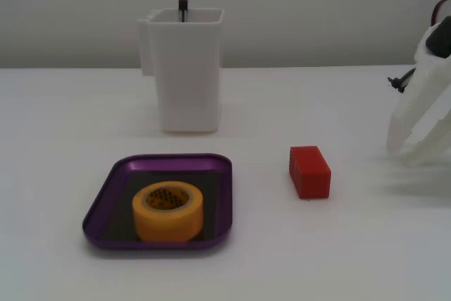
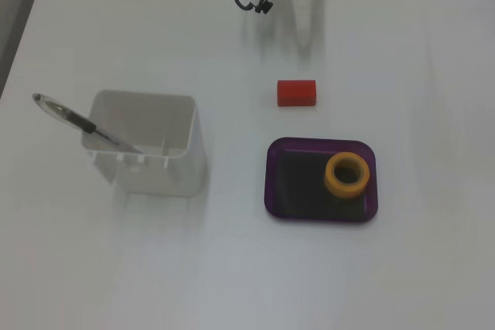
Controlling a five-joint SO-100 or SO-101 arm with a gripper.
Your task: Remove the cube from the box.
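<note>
One cube (image 1: pixel 309 171) lies on the white desk (image 1: pixel 352 259) outside the box (image 1: pixel 107 202), just beside its rim; in a fixed view it sits between the box (image 2: pixel 273 179) and the end effector (image 2: pixel 303 32). One yellow tape roll (image 1: pixel 168 211) occupies the box. End effector (image 1: pixel 412 149) hangs near the cube, apart from it, fingers slightly spread and holding nothing.

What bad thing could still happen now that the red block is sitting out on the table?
Probably not much. The red block already lies on the table, outside the purple tray.
1. The hand hangs close to the block; a sweep toward it could knock it away.
2. The block lies near the tray's rim, so a nudge might push it against the tray, where the yellow tape roll sits.
</note>
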